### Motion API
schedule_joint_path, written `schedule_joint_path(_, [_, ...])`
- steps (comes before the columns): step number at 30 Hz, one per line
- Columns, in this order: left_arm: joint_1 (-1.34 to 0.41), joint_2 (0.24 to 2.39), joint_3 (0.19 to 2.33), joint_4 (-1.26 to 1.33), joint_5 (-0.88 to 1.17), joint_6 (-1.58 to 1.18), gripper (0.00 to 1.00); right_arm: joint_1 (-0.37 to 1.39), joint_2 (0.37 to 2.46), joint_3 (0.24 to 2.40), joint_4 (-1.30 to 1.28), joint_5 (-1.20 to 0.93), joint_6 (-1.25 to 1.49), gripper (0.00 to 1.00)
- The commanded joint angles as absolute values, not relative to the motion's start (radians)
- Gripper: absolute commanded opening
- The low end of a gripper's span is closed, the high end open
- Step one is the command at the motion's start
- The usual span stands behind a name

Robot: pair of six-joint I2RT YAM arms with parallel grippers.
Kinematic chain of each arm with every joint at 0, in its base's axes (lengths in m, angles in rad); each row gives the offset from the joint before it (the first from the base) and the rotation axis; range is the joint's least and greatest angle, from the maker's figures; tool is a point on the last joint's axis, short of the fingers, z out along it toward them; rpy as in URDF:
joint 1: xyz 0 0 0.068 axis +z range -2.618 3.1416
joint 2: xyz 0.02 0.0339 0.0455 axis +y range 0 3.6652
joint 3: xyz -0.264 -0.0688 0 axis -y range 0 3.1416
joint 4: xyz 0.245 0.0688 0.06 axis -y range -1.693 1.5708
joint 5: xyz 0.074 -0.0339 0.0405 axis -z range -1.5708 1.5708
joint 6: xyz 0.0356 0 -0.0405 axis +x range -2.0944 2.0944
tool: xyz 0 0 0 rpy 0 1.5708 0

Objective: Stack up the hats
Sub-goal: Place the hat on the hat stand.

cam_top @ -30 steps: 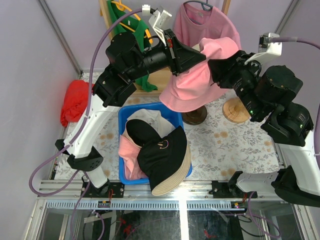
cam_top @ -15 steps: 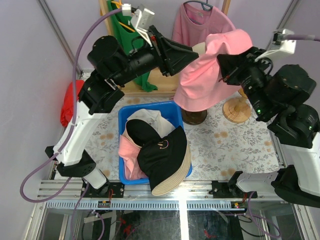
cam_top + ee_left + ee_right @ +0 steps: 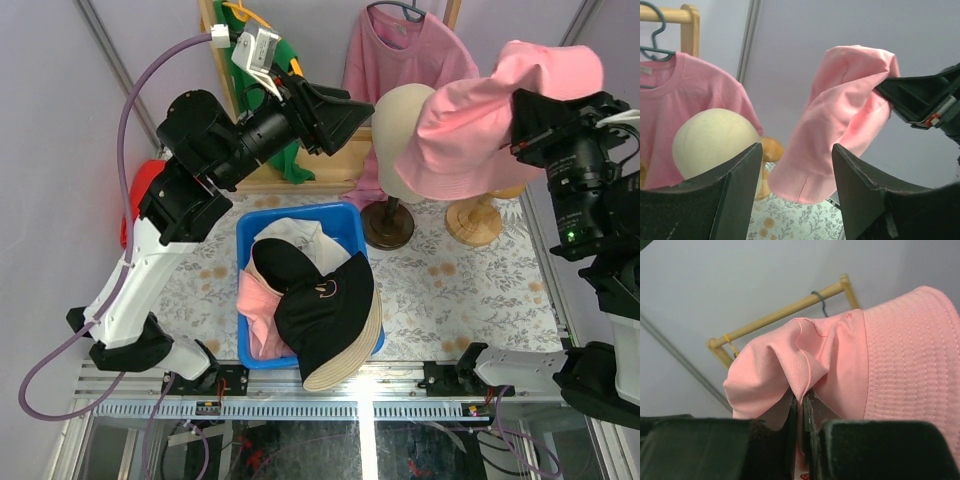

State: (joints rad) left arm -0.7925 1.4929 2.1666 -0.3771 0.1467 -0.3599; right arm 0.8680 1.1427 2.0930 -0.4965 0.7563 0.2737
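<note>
Right now my right pincer (image 3: 801,399) pinches a fold of the pink bucket hat (image 3: 478,135), held aloft just beside the mannequin head (image 3: 398,125); my left pincer (image 3: 797,170) stands spread, empty.

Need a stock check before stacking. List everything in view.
pink hat: one, pink, held up beside the head
bin hats: at least four, white, black, pink, black-and-tan, piled in bin
bin: one, blue, table's near middle
head: one, cream, on dark stand
dark stand: one, behind bin
wooden stand: one, right of dark stand
shirt: one, pink, hanging at back
green garment: one, hanging back left
red cloth: one, left edge
table: floral cover
left gripper: open, empty
right gripper: shut on pink hat
</note>
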Motion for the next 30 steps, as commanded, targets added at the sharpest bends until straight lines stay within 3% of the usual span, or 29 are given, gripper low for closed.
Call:
schedule_joint_path(1, [-0.8, 1.446, 2.126, -0.295, 0.075, -0.336, 0.57, 0.868, 1.093, 2.045, -0.299, 0.929, 0.137, 0.0])
schedule_joint_path(18, [-0.8, 1.365, 1.99, -0.315, 0.093, -0.319, 0.57, 0.867, 1.031, 1.749, 0.262, 1.16, -0.295, 0.0])
schedule_joint_path(23, [-0.8, 1.406, 2.044, -0.386, 0.125, -0.304, 0.57, 0.847, 1.154, 1.851, 0.144, 1.143, -0.287, 0.0])
schedule_joint_path(27, [-0.8, 1.454, 2.119, -0.475, 0.154, -0.286, 0.57, 0.598, 1.331, 2.143, -0.349, 0.911, 0.056, 0.0])
schedule_joint_path(30, [-0.799, 1.457, 2.119, -0.491, 0.147, -0.273, 0.57, 0.465, 1.406, 2.225, -0.483, 0.793, 0.162, 0.0])
